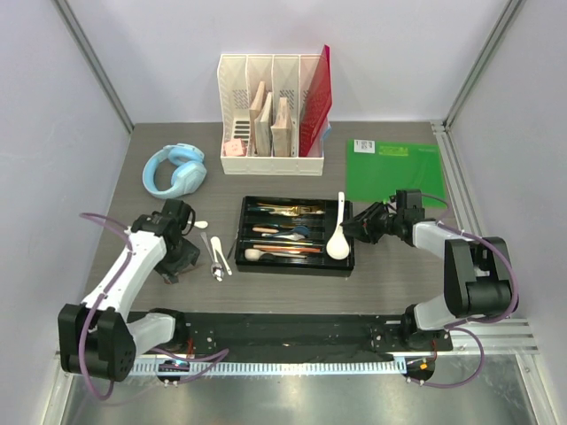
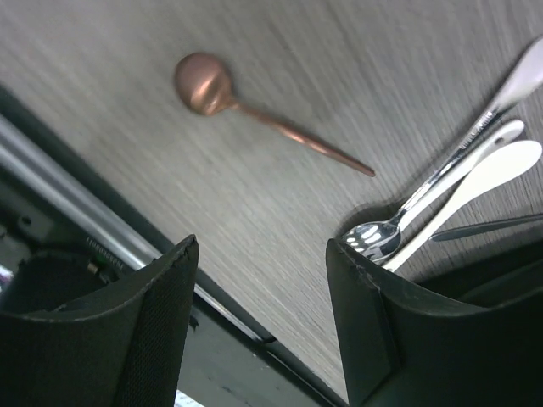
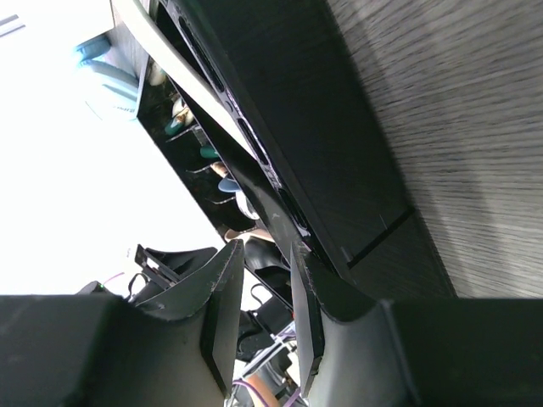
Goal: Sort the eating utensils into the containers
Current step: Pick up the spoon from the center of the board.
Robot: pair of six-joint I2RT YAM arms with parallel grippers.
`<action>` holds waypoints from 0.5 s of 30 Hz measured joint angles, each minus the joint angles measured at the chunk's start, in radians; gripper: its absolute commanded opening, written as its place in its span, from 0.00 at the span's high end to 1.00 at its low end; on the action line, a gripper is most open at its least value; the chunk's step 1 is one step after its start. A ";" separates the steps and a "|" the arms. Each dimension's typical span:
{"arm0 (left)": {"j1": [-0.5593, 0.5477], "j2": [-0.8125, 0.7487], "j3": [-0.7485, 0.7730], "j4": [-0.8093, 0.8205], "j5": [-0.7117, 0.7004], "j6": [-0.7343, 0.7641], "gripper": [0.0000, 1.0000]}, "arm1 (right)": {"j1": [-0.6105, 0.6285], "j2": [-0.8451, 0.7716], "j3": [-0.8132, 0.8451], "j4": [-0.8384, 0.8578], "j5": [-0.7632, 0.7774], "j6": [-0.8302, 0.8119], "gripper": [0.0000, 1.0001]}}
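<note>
Grey wood-grain tabletop (image 1: 399, 266) carries a black tray (image 1: 243, 239) at the centre of the top view. Forks and spoons lie in its slots, a big white spoon (image 1: 337, 241) at its right end. The right claw (image 1: 359, 223) is part open at the tray's right rim. Loose spoons (image 1: 217, 257) lie just left of the tray. The left claw (image 2: 259, 254) hangs spread and empty, a copper spoon (image 2: 254, 114) above it in its wrist view.

Top camera: high behind the near edge of the table (image 1: 390, 283), looking down on everything. Left wrist: close over the table, loose spoons (image 2: 475, 182) in shot (also seen overhead). Right wrist: hard against the black tray (image 3: 297, 85), at its right wall.
</note>
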 measured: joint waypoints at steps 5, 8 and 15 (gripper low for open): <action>0.025 -0.047 -0.002 -0.054 -0.021 -0.101 0.36 | 0.000 0.015 -0.003 0.022 -0.025 0.001 0.66; 0.066 -0.077 -0.021 -0.051 -0.037 -0.182 0.37 | 0.000 0.028 -0.003 0.032 -0.042 0.000 0.65; 0.113 -0.072 -0.106 -0.037 -0.014 -0.341 0.39 | -0.004 0.057 -0.002 0.062 -0.086 -0.003 0.66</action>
